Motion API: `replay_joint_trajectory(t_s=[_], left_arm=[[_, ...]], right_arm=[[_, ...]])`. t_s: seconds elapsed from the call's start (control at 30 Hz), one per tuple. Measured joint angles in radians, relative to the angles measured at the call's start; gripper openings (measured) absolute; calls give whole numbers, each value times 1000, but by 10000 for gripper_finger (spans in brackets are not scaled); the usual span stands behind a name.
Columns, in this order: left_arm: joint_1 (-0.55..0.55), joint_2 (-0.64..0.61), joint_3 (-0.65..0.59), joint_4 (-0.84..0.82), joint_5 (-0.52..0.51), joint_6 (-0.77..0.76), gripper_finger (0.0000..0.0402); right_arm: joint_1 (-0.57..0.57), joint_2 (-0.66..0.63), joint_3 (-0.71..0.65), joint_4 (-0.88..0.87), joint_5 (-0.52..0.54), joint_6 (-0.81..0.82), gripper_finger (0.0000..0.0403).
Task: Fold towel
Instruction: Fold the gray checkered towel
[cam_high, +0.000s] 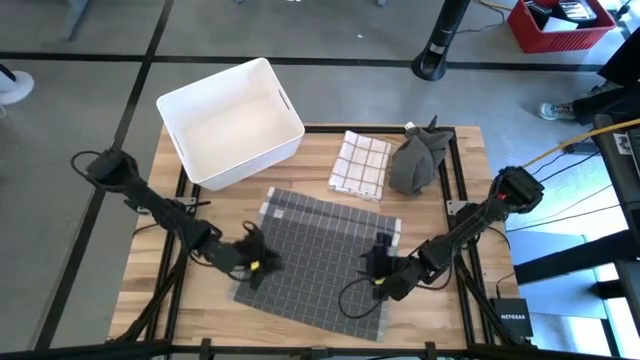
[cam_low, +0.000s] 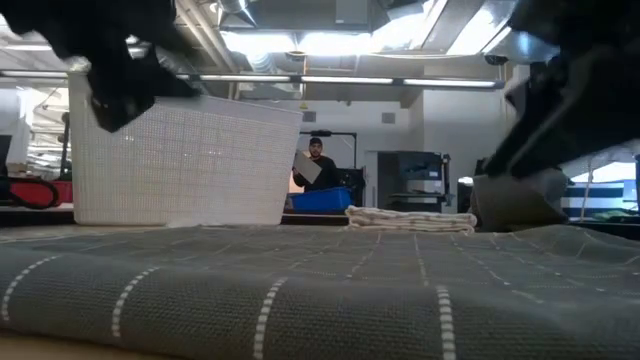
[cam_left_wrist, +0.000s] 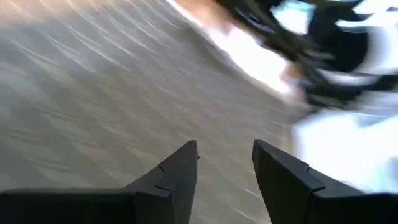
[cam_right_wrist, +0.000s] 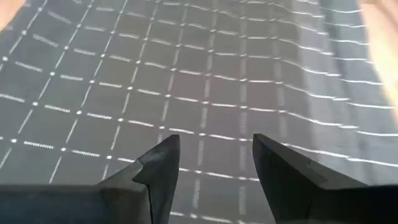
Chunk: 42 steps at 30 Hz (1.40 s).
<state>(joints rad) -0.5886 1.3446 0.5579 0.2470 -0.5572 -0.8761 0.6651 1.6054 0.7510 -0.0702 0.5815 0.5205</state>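
Grey checked towel (cam_high: 320, 260) lies spread flat on the wooden counter (cam_high: 140, 270), ready for folding and not yet folded. Taking the towel as landmark: left gripper (cam_high: 252, 262) hovers over its left edge, fingers (cam_left_wrist: 177, 174) partly open and holding nothing, apparently placed to take that side. Right gripper (cam_high: 381, 272) hovers over its right edge, fingers (cam_right_wrist: 158, 165) likewise partly open and empty. Behind the towel stand a white basket (cam_high: 230, 120), a folded checked cloth (cam_high: 360, 165) and a crumpled grey cloth (cam_high: 418, 158).
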Motion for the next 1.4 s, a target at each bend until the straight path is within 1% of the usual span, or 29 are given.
replay_joint_trajectory(t_s=[0.03, 0.07, 0.1, 0.17, 0.23, 0.27, 0.37, 0.43, 0.53, 0.6, 0.67, 0.73, 0.83, 0.87, 0.93, 1.0, 1.07, 1.1, 1.13, 1.17, 1.23, 1.3, 1.37, 1.4], left_arm=[[8, -1, 0, -58, -66, 34, 148], [16, 1, -1, -123, -108, 61, 148], [28, 4, -2, -193, -129, 73, 148], [55, 22, -2, -308, -136, 46, 148], [75, 47, -3, -423, -123, -33, 148], [82, 62, -3, -455, -110, -74, 148], [87, 110, -3, -472, -26, -145, 148], [76, 145, -3, -453, 65, -188, 148], [46, 186, 4, -390, 147, -265, 148], [16, 203, 5, -340, 188, -307, 148], [-4, 198, 12, -313, 218, -322, 148], [-10, 172, 35, -344, 222, -314, 148], [6, 86, 104, -460, 186, -247, 148], [16, 50, 137, -518, 160, -221, 148], [35, -8, 192, -685, 79, -175, 148], [64, -45, 227, -847, -32, -141, 148], [105, -81, 239, -956, -126, -138, 148], [138, -86, 239, -1009, -142, -138, 148], [173, -87, 233, -1048, -129, -140, 148], [212, -82, 220, -1072, -86, -142, 148], [293, -79, 170, -1058, 62, -131, 148], [358, -79, 110, -959, 215, -88, 148], [406, -76, 52, -866, 306, -34, 148], [426, -77, 32, -828, 332, -24, 148]], right_arm=[[0, 18, -13, 38, -9, -2, 204], [2, 33, -20, 60, -16, 0, 204], [2, 48, -24, 68, -32, 7, 204], [2, 76, -27, 55, -66, 23, 204], [2, 101, -28, 40, -101, 24, 204], [2, 109, -28, 42, -111, 17, 204], [2, 118, -26, 44, -151, -42, 204], [2, 118, -23, 39, -178, -88, 204], [2, 113, -22, 27, -205, -160, 204], [2, 111, -17, 21, -219, -209, 204], [2, 100, 3, -22, -227, -262, 204], [2, 77, 34, -105, -219, -304, 204], [3, 22, 103, -244, -138, -331, 204], [3, 2, 120, -294, -109, -336, 204], [-3, -26, 135, -366, -62, -337, 204], [-13, -53, 133, -400, -33, -313, 204], [-37, -77, 114, -384, -21, -271, 204], [-47, -82, 93, -366, -22, -242, 204], [-59, -82, 65, -350, -31, -212, 204], [-70, -81, 37, -332, -44, -184, 204], [-84, -81, -16, -271, -70, -128, 204], [-85, -83, -67, -239, -88, -65, 204], [-83, -82, -105, -227, -85, -26, 204], [-82, -82, -113, -215, -82, -9, 204]])
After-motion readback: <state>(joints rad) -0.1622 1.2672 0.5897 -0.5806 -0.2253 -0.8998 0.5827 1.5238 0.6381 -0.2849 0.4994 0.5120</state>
